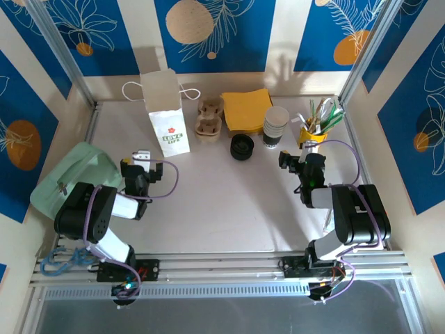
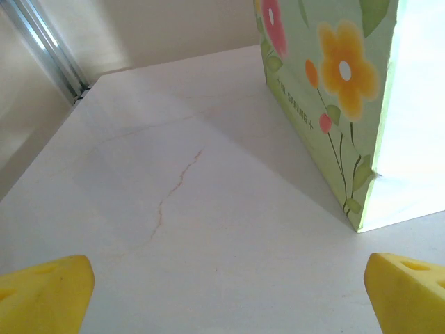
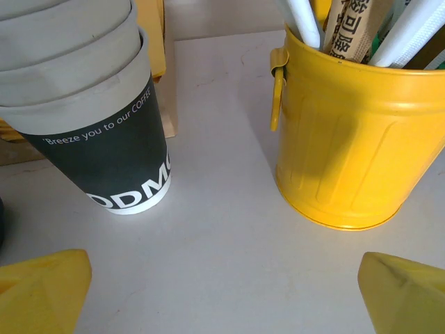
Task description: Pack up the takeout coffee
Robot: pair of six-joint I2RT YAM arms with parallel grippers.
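Observation:
The takeout coffee cups are in view. A stack of lidless cups (image 1: 276,126) with dark printed sides stands at the back right, close ahead and left in the right wrist view (image 3: 90,118). A stack of black round lids (image 1: 242,147) lies just left of the cups. A white paper bag (image 1: 167,115) with flower-printed sides stands upright at the back left, and its side (image 2: 334,104) shows ahead of the left fingers. My left gripper (image 1: 142,160) (image 2: 229,292) is open over bare table. My right gripper (image 1: 288,158) (image 3: 222,292) is open, nothing between its fingers.
A yellow bucket (image 1: 311,136) (image 3: 348,139) of straws and sticks stands right of the cups. Yellow napkins (image 1: 247,108) and a brown cup carrier (image 1: 208,118) lie at the back. A pale green tray (image 1: 69,174) sits at the left edge.

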